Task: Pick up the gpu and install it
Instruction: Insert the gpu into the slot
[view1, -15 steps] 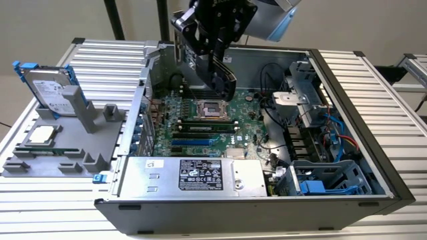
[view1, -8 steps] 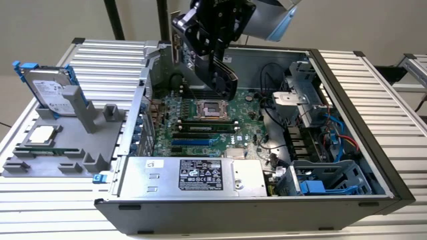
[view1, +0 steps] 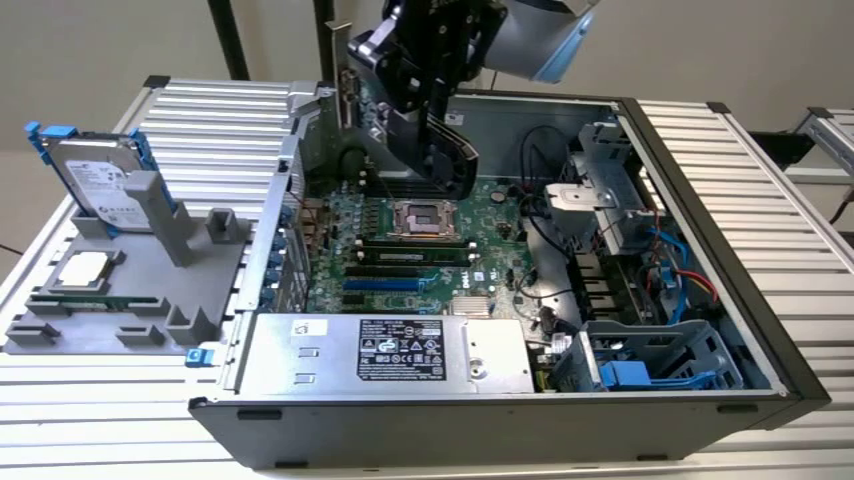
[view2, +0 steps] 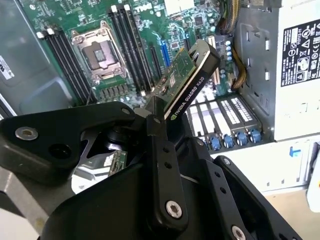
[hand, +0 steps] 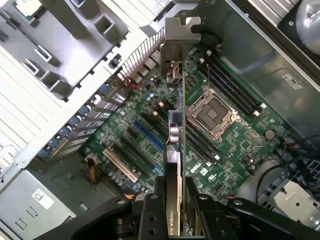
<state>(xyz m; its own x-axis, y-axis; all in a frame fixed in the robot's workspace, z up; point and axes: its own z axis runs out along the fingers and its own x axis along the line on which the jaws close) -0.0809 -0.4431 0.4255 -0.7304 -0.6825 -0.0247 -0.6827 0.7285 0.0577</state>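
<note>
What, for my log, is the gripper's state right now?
The gripper: closed, holding the gpu.

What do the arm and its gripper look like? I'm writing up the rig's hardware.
The arm ends in a rounded silver-grey joint with a pale blue edge. The gripper is matte black, with bulky angular linkage plates and long, flat, narrow fingers. The fingers are dotted with small round holes and silver socket-head screws.

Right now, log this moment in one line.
gripper: shut on gpu | gpu: airborne over motherboard, unseated | hard drive: standing in gray holder
</note>
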